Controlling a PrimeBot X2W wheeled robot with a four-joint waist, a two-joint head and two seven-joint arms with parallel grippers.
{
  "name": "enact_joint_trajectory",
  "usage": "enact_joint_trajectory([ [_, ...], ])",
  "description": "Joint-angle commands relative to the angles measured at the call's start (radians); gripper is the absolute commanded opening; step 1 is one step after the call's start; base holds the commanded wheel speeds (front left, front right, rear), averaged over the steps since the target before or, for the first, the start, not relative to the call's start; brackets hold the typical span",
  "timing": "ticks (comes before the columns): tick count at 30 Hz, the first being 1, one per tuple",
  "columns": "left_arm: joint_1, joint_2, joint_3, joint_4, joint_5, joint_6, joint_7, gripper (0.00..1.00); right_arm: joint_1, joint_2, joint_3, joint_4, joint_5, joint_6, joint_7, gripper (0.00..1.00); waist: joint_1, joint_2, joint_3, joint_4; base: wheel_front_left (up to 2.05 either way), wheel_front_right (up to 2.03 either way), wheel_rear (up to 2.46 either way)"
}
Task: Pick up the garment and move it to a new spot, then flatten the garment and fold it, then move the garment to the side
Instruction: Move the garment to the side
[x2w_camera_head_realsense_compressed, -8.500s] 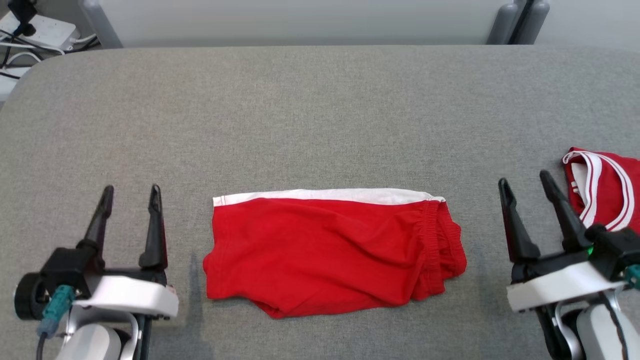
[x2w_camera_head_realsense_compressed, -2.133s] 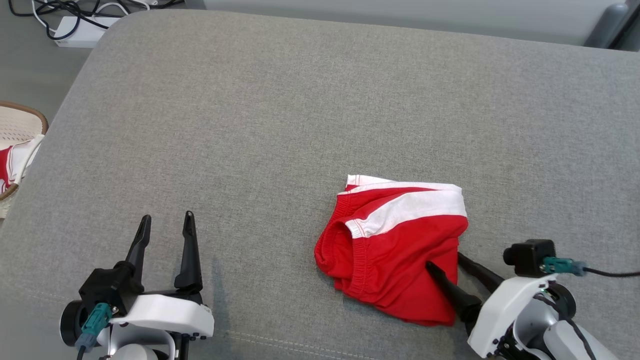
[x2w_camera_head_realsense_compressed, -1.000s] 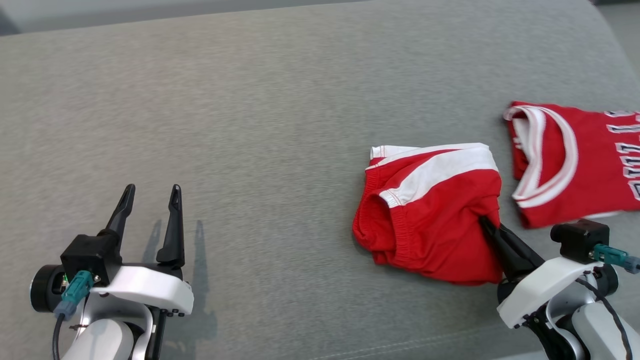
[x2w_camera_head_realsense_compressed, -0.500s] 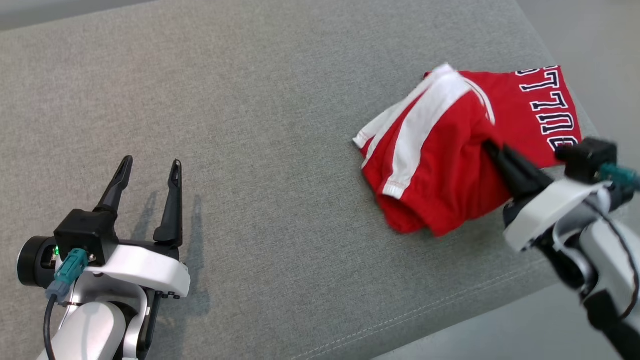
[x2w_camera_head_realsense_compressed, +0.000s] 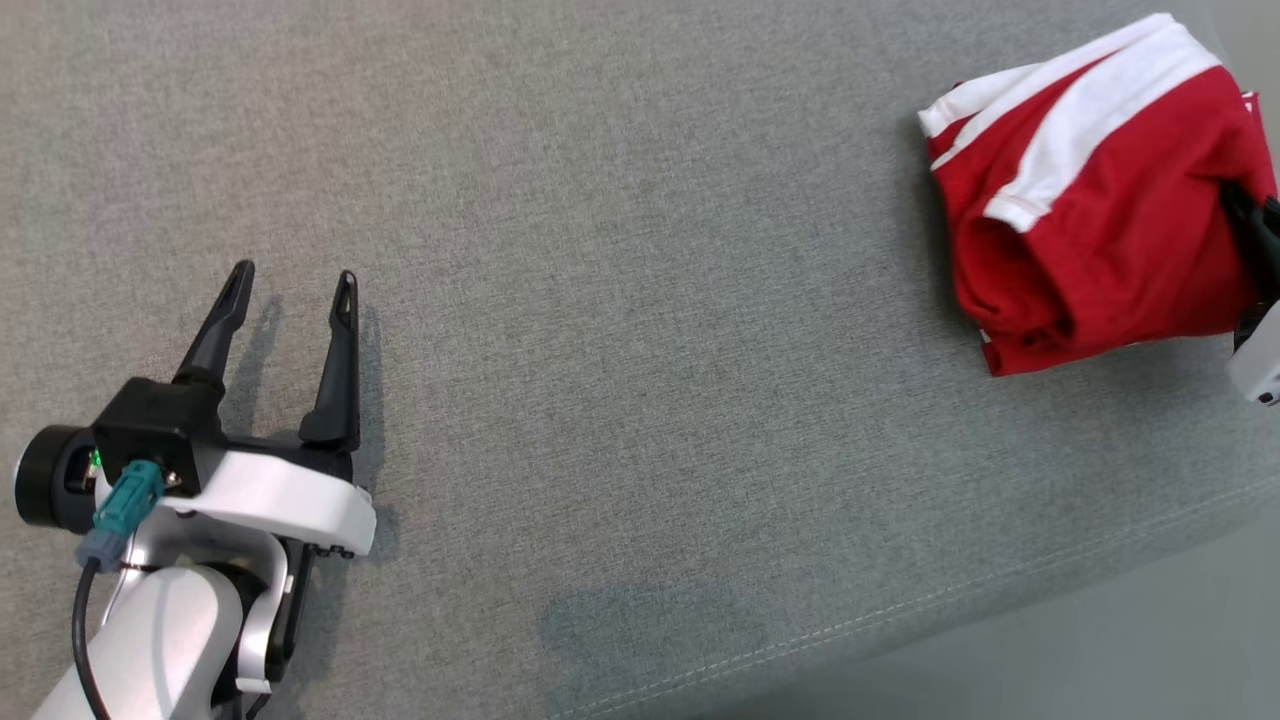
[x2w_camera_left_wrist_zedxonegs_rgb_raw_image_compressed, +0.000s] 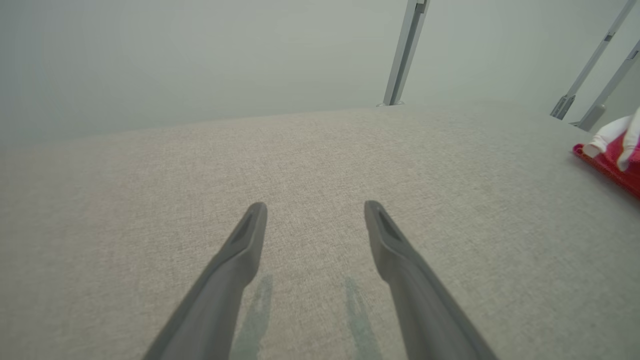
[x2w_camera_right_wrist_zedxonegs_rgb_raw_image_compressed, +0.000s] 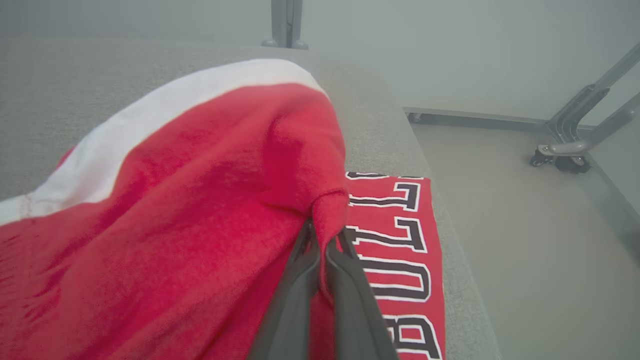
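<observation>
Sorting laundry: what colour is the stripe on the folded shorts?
White stripe on red fabric shorts; best in head view.

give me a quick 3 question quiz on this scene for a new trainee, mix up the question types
1. True or false: the right gripper is shut on the folded red shorts with a white stripe.
2. Pick one. The left gripper is: A) open, holding nothing, over the grey fabric surface; B) shut on a fold of cloth; C) pressing down on the shorts.
3. Short answer: which gripper is nearer the red jersey with dark lettering?

Key: 1 true; 2 A; 3 the right one.
</observation>
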Motion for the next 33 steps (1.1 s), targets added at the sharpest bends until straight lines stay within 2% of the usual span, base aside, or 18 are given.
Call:
enact_joint_trajectory([
  [1, -0.053, 0.032, 0.036, -0.030, 0.011, -0.001, 0.006, 1.00, -0.002, -0.025, 0.004, 0.031, 0.005, 0.001, -0.004, 0.46, 0.0000, 0.0000, 0.024, 0.004, 0.00, 0.00, 0.00],
  [2, -0.059, 0.034, 0.036, -0.032, 0.013, -0.002, 0.008, 1.00, -0.009, -0.012, -0.001, 0.074, 0.010, 0.001, 0.001, 1.00, 0.0000, 0.0000, 0.031, 0.005, 0.00, 0.00, 0.00],
  [8, -0.088, 0.047, 0.028, -0.036, 0.025, -0.008, 0.021, 1.00, -0.049, 0.064, -0.018, 0.235, 0.016, 0.001, -0.072, 1.00, 0.0000, 0.0000, 0.051, 0.016, 0.00, 0.00, 0.00],
  [14, -0.062, 0.052, 0.039, -0.029, 0.016, 0.002, 0.007, 1.00, -0.027, 0.078, -0.049, 0.228, 0.077, 0.001, -0.151, 1.00, 0.0000, 0.0000, 0.003, 0.013, 0.00, 0.00, 0.00],
  [18, -0.028, 0.041, 0.049, -0.019, -0.003, 0.010, -0.014, 1.00, 0.020, 0.053, -0.105, 0.159, 0.081, 0.001, -0.168, 1.00, 0.0000, 0.0000, -0.056, 0.020, 0.00, 0.00, 0.00],
  [20, -0.015, 0.033, 0.051, -0.015, -0.012, 0.013, -0.022, 1.00, 0.041, 0.063, -0.201, 0.108, 0.078, 0.001, -0.169, 1.00, 0.0000, 0.0000, -0.085, 0.032, 0.00, 0.00, 0.00],
  [22, -0.004, 0.025, 0.053, -0.014, -0.019, 0.016, -0.033, 1.00, 0.076, 0.072, -0.279, 0.048, 0.016, 0.001, -0.170, 1.00, 0.0000, 0.0000, -0.114, 0.048, 0.00, 0.00, 0.00],
  [28, 0.023, 0.015, 0.063, -0.012, -0.024, 0.028, -0.070, 1.00, 0.200, 0.187, -0.459, -0.181, -0.229, 0.001, -0.170, 1.00, 0.0000, 0.0000, -0.191, 0.120, 0.00, 0.00, 0.00],
  [30, 0.033, 0.016, 0.066, -0.007, -0.026, 0.030, -0.079, 1.00, 0.245, 0.243, -0.492, -0.249, -0.296, 0.001, -0.170, 1.00, 0.0000, 0.0000, -0.213, 0.145, 0.00, 0.00, 0.00],
  [31, 0.043, 0.016, 0.068, -0.003, -0.025, 0.034, -0.087, 1.00, 0.289, 0.304, -0.509, -0.315, -0.344, 0.001, -0.165, 1.00, 0.0000, 0.0000, -0.234, 0.169, 0.00, 0.00, 0.00],
  [33, 0.058, 0.009, 0.064, -0.004, -0.028, 0.037, -0.095, 1.00, 0.334, 0.359, -0.519, -0.374, -0.400, 0.001, -0.147, 1.00, 0.0000, 0.0000, -0.256, 0.189, 0.00, 0.00, 0.00],
])
